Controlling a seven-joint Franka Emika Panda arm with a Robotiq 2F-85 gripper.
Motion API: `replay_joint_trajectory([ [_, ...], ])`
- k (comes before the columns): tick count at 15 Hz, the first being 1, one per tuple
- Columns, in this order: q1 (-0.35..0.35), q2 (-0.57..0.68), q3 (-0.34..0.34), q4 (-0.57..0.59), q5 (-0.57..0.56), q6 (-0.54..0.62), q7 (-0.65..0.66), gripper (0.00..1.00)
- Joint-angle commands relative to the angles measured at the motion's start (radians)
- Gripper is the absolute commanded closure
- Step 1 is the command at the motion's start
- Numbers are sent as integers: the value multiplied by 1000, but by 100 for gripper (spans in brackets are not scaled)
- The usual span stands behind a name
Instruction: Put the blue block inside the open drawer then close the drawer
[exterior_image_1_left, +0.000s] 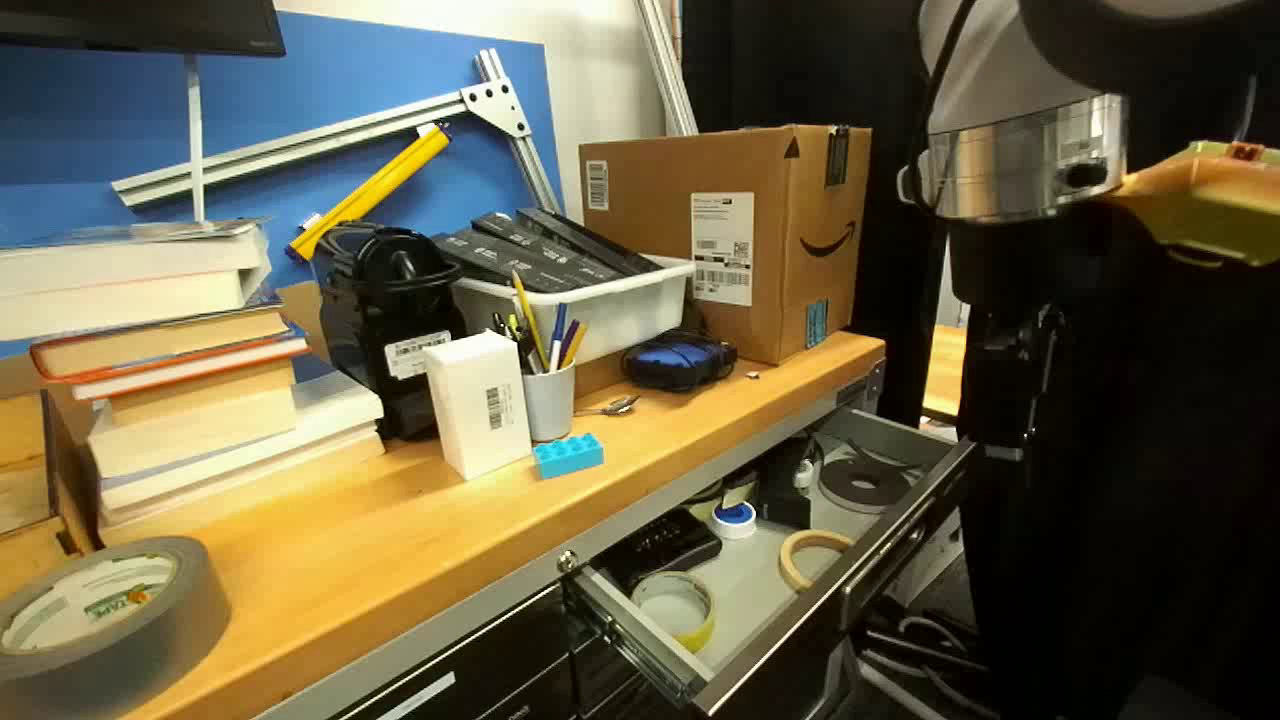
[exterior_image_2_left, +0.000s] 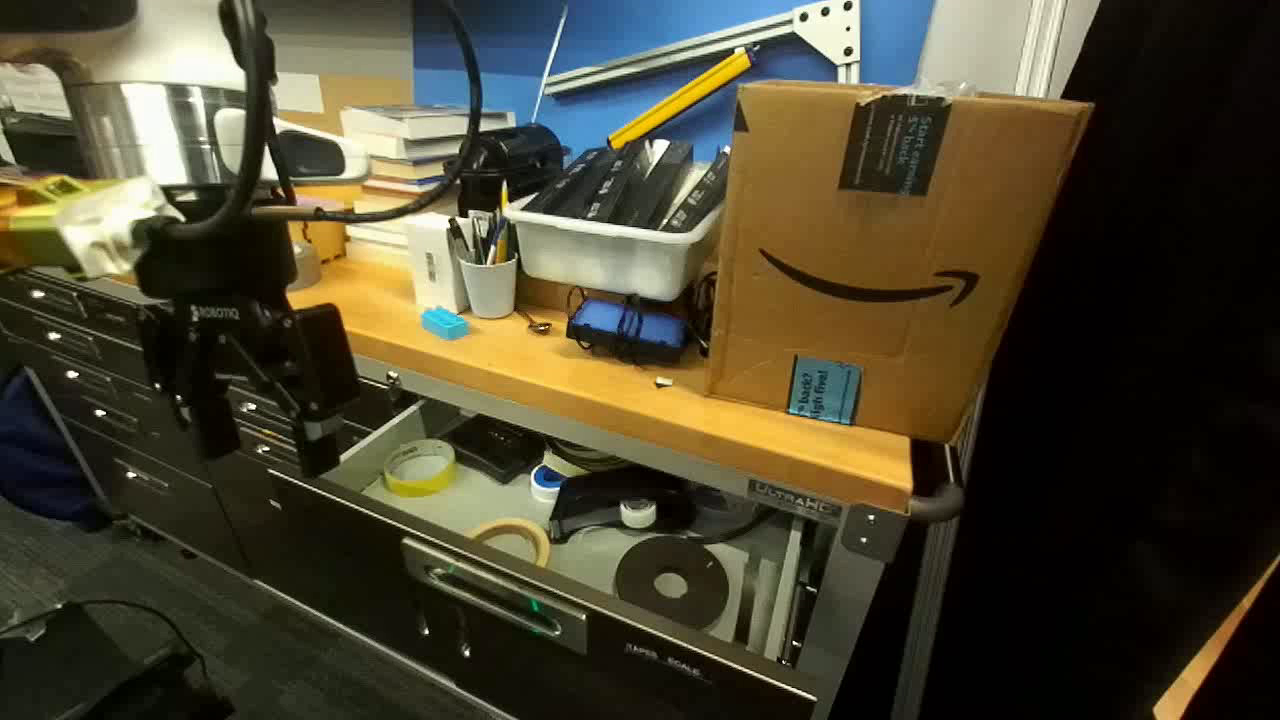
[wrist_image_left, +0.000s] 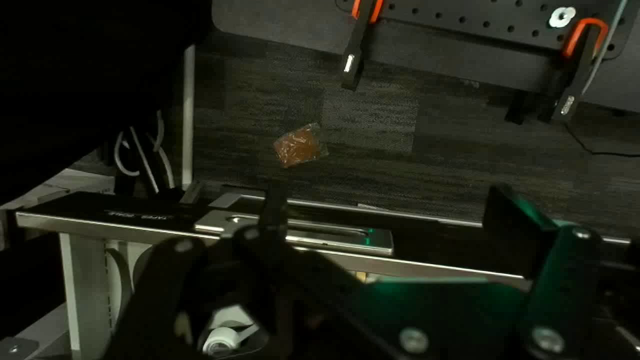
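The blue block (exterior_image_1_left: 568, 455) lies on the wooden tabletop, just in front of a white box and a pen cup. It also shows in an exterior view (exterior_image_2_left: 444, 322) and is out of the wrist view. The drawer (exterior_image_1_left: 755, 580) under the tabletop is pulled open, with its front panel (exterior_image_2_left: 340, 535) and metal handle (exterior_image_2_left: 495, 595) facing outward. My gripper (exterior_image_2_left: 268, 447) is open and empty, pointing down, apart from the block. In the wrist view the spread fingers (wrist_image_left: 390, 210) are seen over the drawer's front edge and handle (wrist_image_left: 340, 237).
The drawer holds a yellow tape roll (exterior_image_2_left: 420, 468), a tan ring (exterior_image_2_left: 512, 538), a black disc (exterior_image_2_left: 672, 582) and a black tape dispenser (exterior_image_2_left: 600, 500). The white box (exterior_image_1_left: 478, 405), pen cup (exterior_image_1_left: 549, 402), blue cabled device (exterior_image_1_left: 680, 362) and cardboard box (exterior_image_1_left: 640, 180) stand around the block.
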Motion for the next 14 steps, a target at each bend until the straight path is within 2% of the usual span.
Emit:
replay_joint_trajectory([
  [1, 13, 0, -11, 4, -7, -3, 7, 0],
  [5, 18, 7, -6, 12, -3, 11, 13, 0],
  [8, 77, 98, -14, 52, 66, 158, -5, 0],
  [14, 195, 370, -7, 179, 235, 477, -77, 0],
])
